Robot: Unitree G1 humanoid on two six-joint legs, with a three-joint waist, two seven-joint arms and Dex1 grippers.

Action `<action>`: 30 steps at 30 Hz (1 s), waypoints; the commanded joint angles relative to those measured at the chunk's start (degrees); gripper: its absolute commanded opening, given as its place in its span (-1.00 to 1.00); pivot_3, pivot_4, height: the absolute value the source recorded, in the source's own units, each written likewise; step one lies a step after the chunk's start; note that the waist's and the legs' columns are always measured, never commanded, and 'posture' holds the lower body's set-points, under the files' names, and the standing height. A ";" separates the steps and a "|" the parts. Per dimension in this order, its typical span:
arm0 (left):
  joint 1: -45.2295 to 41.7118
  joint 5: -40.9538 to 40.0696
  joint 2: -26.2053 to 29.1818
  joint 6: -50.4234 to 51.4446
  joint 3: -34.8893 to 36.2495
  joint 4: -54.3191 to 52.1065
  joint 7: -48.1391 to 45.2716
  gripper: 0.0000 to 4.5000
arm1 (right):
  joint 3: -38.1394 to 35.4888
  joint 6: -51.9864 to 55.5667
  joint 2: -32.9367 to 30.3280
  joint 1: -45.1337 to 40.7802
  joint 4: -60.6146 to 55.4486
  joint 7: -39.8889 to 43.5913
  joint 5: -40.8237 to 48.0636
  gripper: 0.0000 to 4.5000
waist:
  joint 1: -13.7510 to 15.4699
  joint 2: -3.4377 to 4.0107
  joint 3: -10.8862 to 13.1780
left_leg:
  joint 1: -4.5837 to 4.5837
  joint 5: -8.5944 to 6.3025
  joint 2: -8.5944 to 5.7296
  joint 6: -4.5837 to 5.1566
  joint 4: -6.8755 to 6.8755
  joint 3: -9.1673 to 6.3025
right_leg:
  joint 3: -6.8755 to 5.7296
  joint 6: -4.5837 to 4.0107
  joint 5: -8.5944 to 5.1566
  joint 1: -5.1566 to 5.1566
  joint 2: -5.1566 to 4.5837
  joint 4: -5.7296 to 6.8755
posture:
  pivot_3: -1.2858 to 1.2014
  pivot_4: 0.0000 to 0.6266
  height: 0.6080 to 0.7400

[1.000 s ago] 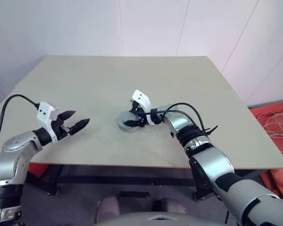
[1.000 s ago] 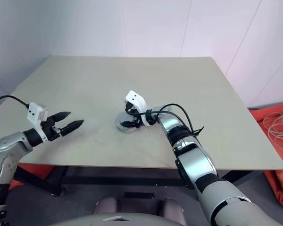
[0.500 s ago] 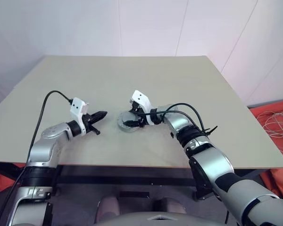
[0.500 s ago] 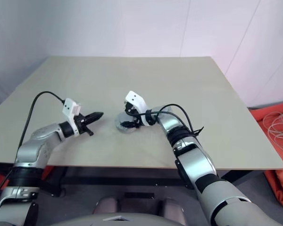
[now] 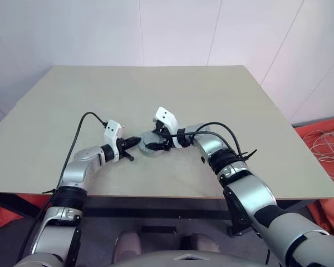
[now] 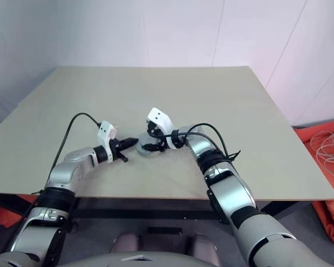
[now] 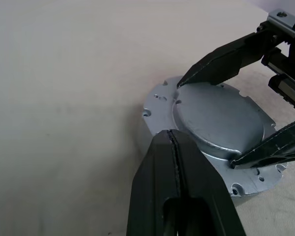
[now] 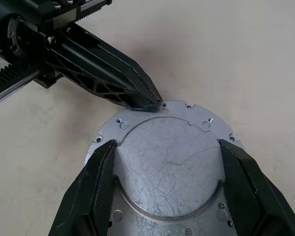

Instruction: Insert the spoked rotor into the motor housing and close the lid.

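Tabletop (image 5: 72, 105): beige, white walls behind. Motor housing (image 8: 167, 162): silvery. Left end effector (image 7: 173, 142): closed, tip at housing rim. Right end effector (image 8: 167, 162): gripping housing's raised disc.

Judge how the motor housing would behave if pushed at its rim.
The motor housing looks all metal: probably stiff, heavy for its size. Squat and flat on the table, it should slide rather than tip. The right claw clasping its raised centre may hold it.
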 commanded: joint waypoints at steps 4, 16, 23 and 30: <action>-2.10 1.41 -0.39 0.17 -1.55 0.83 -0.84 -1.00 | 2.09 2.90 -0.66 2.46 1.04 0.31 -2.25 0.38 | 0.01 0.01 -0.01 | 0.00 0.00 -0.02 0.00 -0.05 0.00 | 0.00 0.00 0.00 0.00 -0.04 -0.03 | 0.03 -1.00 1.00; -2.09 5.34 0.00 4.12 -5.35 1.44 -0.73 -1.00 | 2.21 3.79 -0.85 3.04 -0.44 0.70 -2.01 0.38 | 0.11 0.52 -0.44 | 0.02 -0.04 -0.14 0.07 -0.15 0.00 | -0.06 0.09 -0.05 0.12 -0.24 -0.23 | 0.03 -1.00 1.00; -1.73 5.40 -0.25 4.31 -5.01 0.91 -0.63 -1.00 | 1.00 5.35 -0.98 3.78 -2.44 0.50 -0.80 0.83 | 0.11 0.58 -0.56 | 0.01 -0.05 -0.15 0.10 -0.26 0.00 | -0.11 0.12 -0.05 0.20 -0.26 -0.50 | 0.03 -1.00 1.00; -1.75 5.30 -0.68 4.23 -4.90 0.58 -0.72 -1.00 | 0.47 8.32 -3.52 5.25 -11.96 2.94 1.00 0.99 | 0.35 0.59 -0.56 | -0.02 -0.07 -0.16 0.12 -0.28 0.00 | -0.14 0.18 -0.08 0.20 -0.28 -0.67 | 0.03 -1.00 1.00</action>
